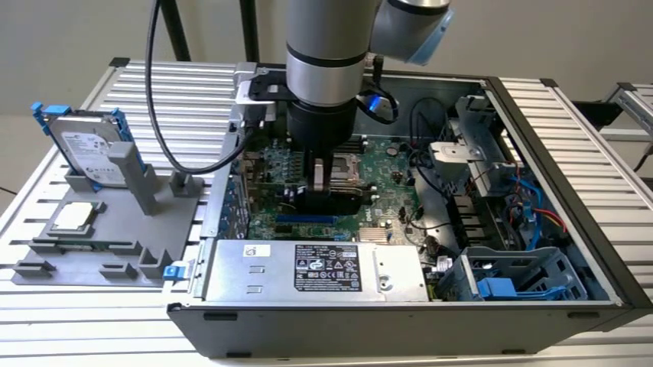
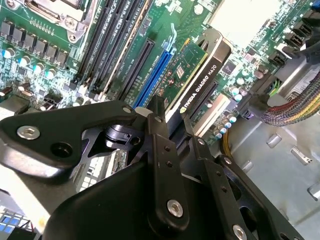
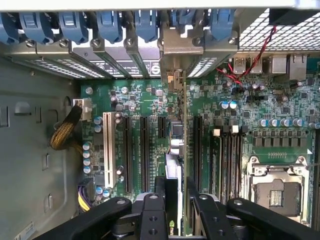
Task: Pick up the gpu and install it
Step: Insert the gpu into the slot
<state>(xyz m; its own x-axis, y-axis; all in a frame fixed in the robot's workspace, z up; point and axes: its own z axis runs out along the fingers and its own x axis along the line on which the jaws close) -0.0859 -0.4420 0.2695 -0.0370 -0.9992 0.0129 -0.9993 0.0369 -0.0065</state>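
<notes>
Pincer [image 2: 170,117] clamps gpu [image 2: 197,75] — green board, black shroud.

Thin rectangular gpu [image 2: 197,82], green circuit board one face, black shroud other, stands on edge over motherboard slots, silver bracket [image 3: 176,80] at rear openings.

Arm [image 1: 324,53] vertical, wrist down; end effector [image 1: 329,183] fingers [image 2: 165,150] clamped.

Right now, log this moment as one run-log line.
stage: gpu over motherboard slots inside the open case | hand: shut on gpu | seating: cannot tell | hard drive: on holder outside case
</notes>
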